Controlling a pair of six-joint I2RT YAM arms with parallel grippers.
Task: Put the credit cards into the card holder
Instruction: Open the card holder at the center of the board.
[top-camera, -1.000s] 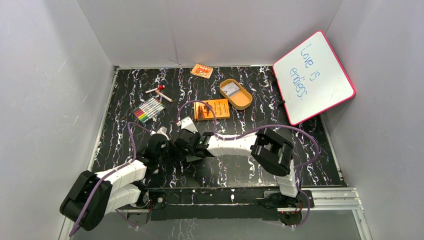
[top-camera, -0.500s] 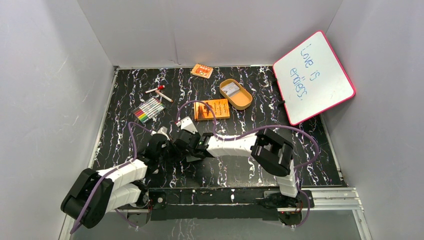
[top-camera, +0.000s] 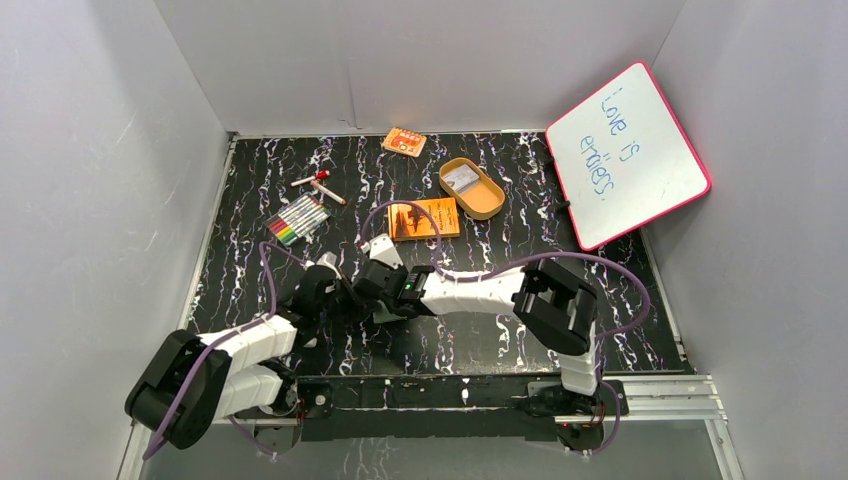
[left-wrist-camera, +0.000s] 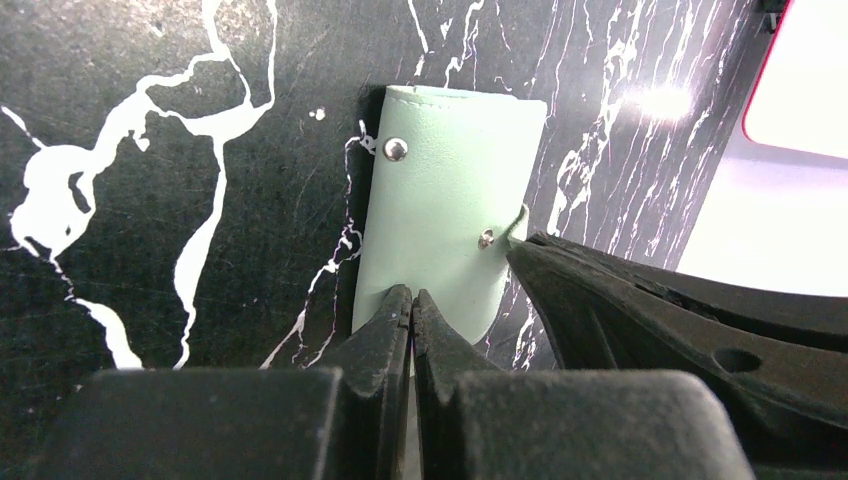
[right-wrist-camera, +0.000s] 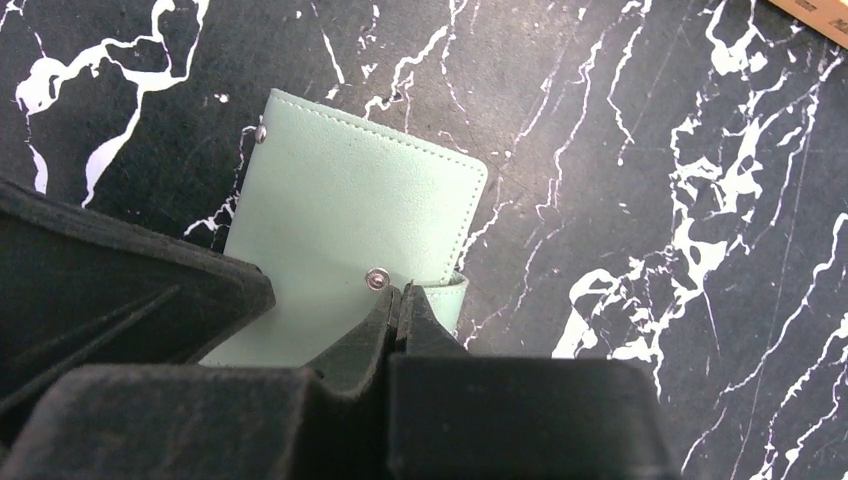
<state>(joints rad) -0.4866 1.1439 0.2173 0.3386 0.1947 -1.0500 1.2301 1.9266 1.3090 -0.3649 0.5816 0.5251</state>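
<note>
The folded holder's (right-wrist-camera: 350, 220) far edges meet bare surface (right-wrist-camera: 600, 150). Left hand (left-wrist-camera: 410, 310), fully closed, touches its near edge; right hand (right-wrist-camera: 398, 298) pinches its snap tab (right-wrist-camera: 448, 292).

One card holder (right-wrist-camera: 350, 230), one tin (top-camera: 471, 187), one book (top-camera: 423, 219) — one whiteboard (top-camera: 627, 155)

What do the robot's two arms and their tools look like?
Both the left arm and the right arm have white ribbed shells on their long links and chunky black housings at the joints. A purple cable loops loosely along each one. The left tool and the right tool are matte black, each with two fingers tapering to narrow tips.
</note>
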